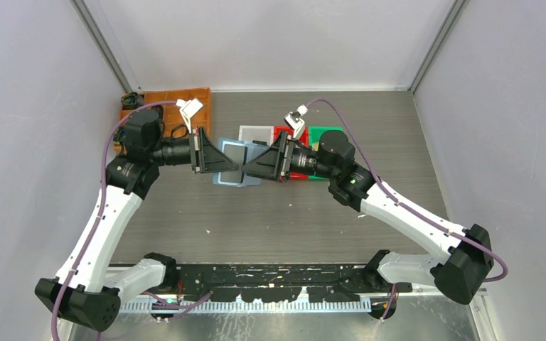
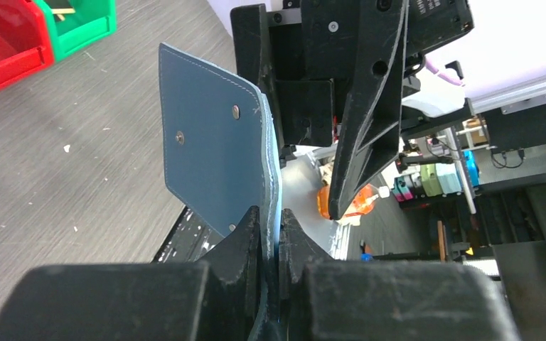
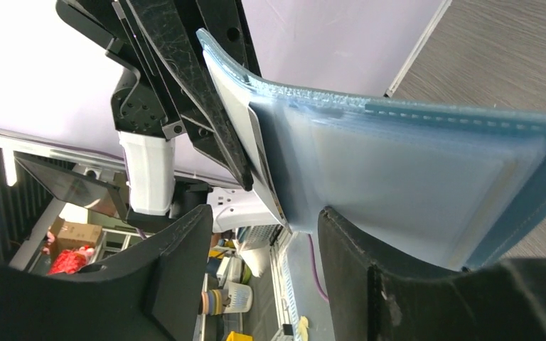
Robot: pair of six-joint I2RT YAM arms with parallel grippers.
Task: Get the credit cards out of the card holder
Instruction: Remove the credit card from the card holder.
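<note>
Top view: even, diffuse overhead light, faint soft shadows on the table point(image 1: 256, 213), sharp throughout. Wrist views: the left pincer point(image 2: 270, 217) and right pincer point(image 3: 263, 217) are dark and blurred up close; the enclosure wall point(image 2: 512, 42) is washed out.

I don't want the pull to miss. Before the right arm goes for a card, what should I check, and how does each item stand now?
1. The left gripper is shut on the edge of the teal-blue folding card holder: ok.
2. Holder held up off the grey wood-grain table: ok.
3. Pale inner slip pockets face the right gripper: ok.
4. Right gripper open: ok.
5. One of the pale credit cards between its fingers: not ok, gap looks empty.
6. Cards protruding enough to pinch: cannot tell.
</note>
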